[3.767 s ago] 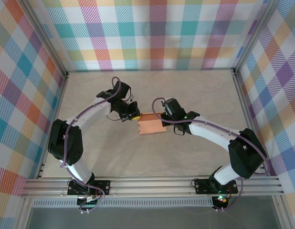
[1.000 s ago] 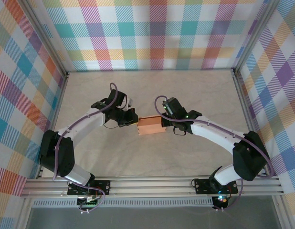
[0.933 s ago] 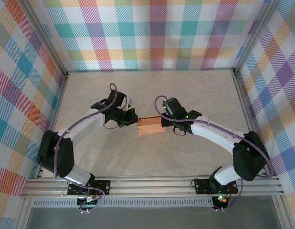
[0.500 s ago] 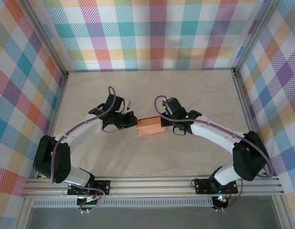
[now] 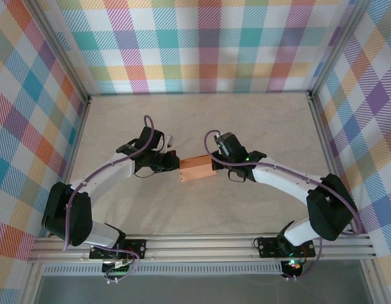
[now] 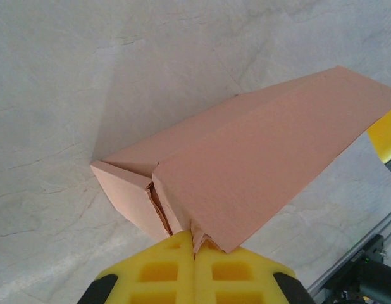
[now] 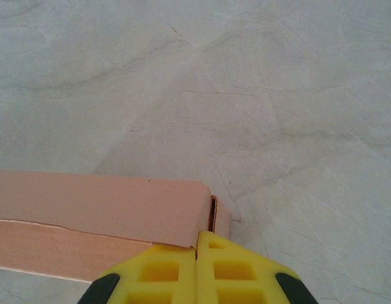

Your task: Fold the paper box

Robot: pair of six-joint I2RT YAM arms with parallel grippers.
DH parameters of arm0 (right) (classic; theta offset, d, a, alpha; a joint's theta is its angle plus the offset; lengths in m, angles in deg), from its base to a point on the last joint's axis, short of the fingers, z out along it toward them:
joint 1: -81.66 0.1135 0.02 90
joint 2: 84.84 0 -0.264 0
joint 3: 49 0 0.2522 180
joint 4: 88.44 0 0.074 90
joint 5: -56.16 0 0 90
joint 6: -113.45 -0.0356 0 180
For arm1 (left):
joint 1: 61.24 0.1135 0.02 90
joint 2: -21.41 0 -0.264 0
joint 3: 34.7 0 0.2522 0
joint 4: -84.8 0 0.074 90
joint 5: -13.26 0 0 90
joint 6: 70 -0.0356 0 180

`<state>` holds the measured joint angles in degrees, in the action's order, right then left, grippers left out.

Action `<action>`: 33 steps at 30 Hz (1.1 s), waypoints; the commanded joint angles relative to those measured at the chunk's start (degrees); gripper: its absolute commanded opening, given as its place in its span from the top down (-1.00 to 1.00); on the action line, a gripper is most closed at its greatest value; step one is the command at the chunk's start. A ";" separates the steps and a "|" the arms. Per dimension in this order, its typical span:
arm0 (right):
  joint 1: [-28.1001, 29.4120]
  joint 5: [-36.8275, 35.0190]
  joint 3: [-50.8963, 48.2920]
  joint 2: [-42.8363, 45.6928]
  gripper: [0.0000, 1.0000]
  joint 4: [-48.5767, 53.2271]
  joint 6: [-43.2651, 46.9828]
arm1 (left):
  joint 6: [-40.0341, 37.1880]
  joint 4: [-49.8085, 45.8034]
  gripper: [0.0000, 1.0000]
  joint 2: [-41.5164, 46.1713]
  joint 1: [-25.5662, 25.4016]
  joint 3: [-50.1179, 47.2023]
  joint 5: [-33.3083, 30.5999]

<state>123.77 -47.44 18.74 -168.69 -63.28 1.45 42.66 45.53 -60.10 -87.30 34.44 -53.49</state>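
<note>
Left gripper, jaws clenched on nothing, butts its tips against the box end. The box lies between both sets of jaws. It is likely light, thin and easily creased, so it is best pushed at the ends. It is salmon card, part-folded and rectangular, with its left flap gaping. Right gripper, likewise clenched, touches the opposite end.

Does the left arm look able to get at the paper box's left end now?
Probably yes: the left claw, shut, sits against that end of the paper box with nothing between; the right claw is at the other end.
</note>
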 commanded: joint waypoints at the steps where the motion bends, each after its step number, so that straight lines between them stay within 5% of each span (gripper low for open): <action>1: 0.43 1.20 -3.17 0.71 1.00 -2.55 2.31 | -1.16 -8.14 1.00 -0.50 -0.52 -0.16 -3.12; 9: 0.43 1.52 -5.11 1.08 1.00 -4.88 4.15 | -2.14 -10.78 0.97 -1.03 -1.18 1.17 -4.87; 21: 0.52 1.43 -4.68 0.88 1.00 -5.61 4.89 | -1.49 -14.53 0.07 2.25 -1.24 7.10 -4.76; 26: 0.52 1.30 -4.58 0.55 1.00 -5.77 4.90 | -2.23 -9.72 -0.01 7.09 -1.18 4.73 -3.01; 31: 0.52 1.13 -5.08 0.50 1.00 -6.32 5.04 | 6.76 0.81 -0.50 11.35 -1.01 -0.34 -5.46; 33: 0.53 1.13 -5.39 0.62 1.00 -6.71 4.95 | 12.28 3.76 -0.54 10.92 -0.91 -1.38 -6.60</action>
<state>123.92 -46.63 14.94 -167.91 -69.99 5.98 46.99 42.51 -49.20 -88.20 35.25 -58.46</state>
